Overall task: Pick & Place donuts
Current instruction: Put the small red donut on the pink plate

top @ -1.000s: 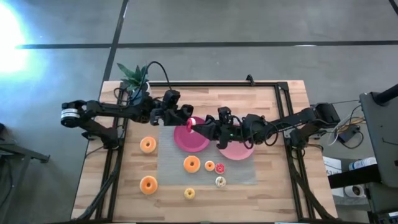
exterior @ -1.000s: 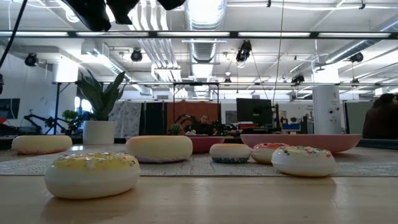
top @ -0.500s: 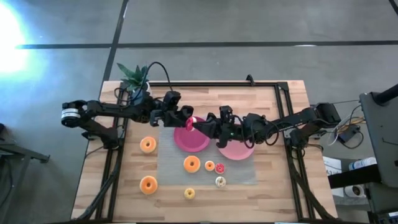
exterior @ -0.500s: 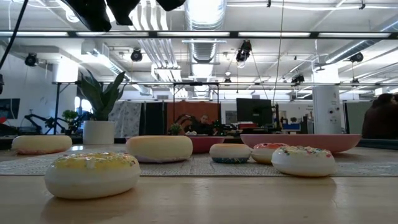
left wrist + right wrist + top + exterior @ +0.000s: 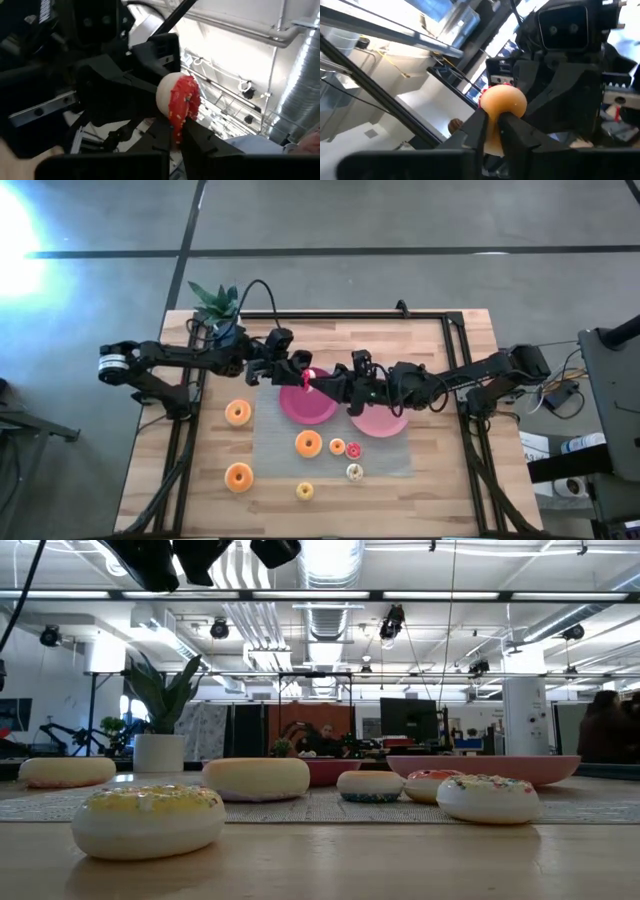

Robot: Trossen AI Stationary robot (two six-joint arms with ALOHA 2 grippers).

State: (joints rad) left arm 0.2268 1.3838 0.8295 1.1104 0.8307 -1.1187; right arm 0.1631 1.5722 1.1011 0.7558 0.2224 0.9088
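A small donut with red sprinkled icing (image 5: 181,102) and a tan underside (image 5: 503,104) hangs in the air over the left pink plate (image 5: 312,412). Both grippers meet at it from opposite sides. My left gripper (image 5: 176,142) comes from the table's left and is shut on it. My right gripper (image 5: 491,131) comes from the right, also with the donut between its fingers. In the high view the donut (image 5: 305,383) shows as a red spot between the two arms. Several other donuts, among them orange ones (image 5: 238,413) (image 5: 308,444), lie flat on the table. My left gripper pinches the donut's lower rim (image 5: 175,129) between its two fingers, coming level from the table's left. The donut stands on edge, icing side turned sideways, lifted clear of the plate. My right gripper has the donut's rim (image 5: 492,122) between its two fingers, coming level from the table's right. The tan underside bulges above the fingertips. The donut is clear of everything below.
A second pink plate (image 5: 385,425) lies right of the first, both on a grey mat (image 5: 385,458). Small donuts (image 5: 337,446) (image 5: 353,450) (image 5: 354,472) (image 5: 305,491) and an orange one (image 5: 238,477) lie nearer the front. A potted plant (image 5: 217,305) stands at the far left corner.
My left gripper has edged toward the table's right, closing up on the donut held over the left plate. The right arm and the donut have stayed in place.
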